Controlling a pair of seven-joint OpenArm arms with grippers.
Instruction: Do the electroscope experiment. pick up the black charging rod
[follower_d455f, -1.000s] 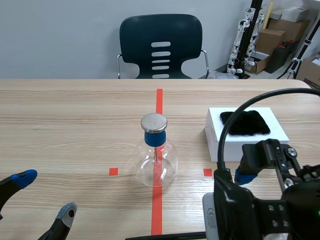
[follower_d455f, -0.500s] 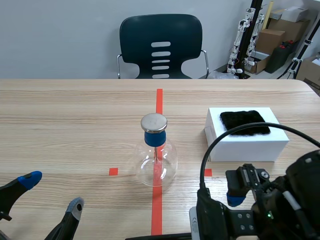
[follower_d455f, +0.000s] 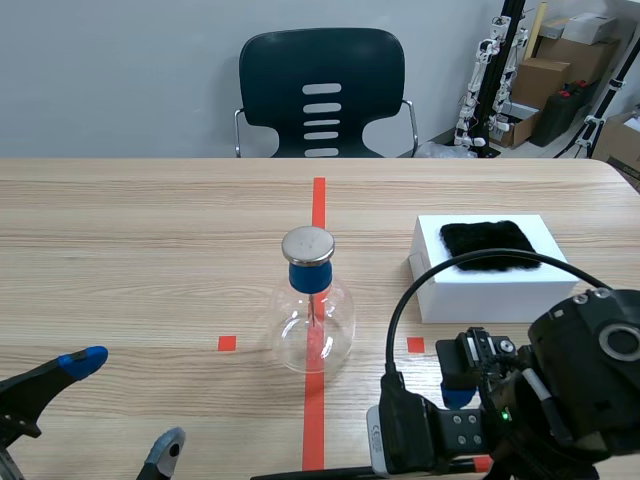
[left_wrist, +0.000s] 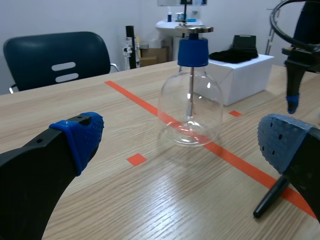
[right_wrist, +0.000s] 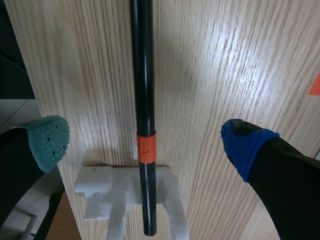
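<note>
The black charging rod (right_wrist: 142, 90) lies on the wood directly under my right gripper (right_wrist: 146, 141). It carries an orange band (right_wrist: 145, 150), and its end rests in a white stand (right_wrist: 127, 192). The right gripper is open, one pad on each side of the rod, and neither touches it. In the scene view the rod (follower_d455f: 330, 472) shows only as a thin black line at the near table edge, next to the right arm (follower_d455f: 565, 385). My left gripper (follower_d455f: 120, 405) is open and empty low at the near left. The rod's tip (left_wrist: 270, 197) shows beside its right finger.
The glass electroscope flask (follower_d455f: 311, 315) with a blue collar and metal disc stands on the red tape line at mid-table. A white box (follower_d455f: 495, 285) with a black fur cloth (follower_d455f: 488, 243) sits to its right. A dark chair (follower_d455f: 322, 92) stands beyond the far edge.
The right arm has moved down, bringing its gripper over the rod. The left gripper's fingers have shifted slightly to the right.
</note>
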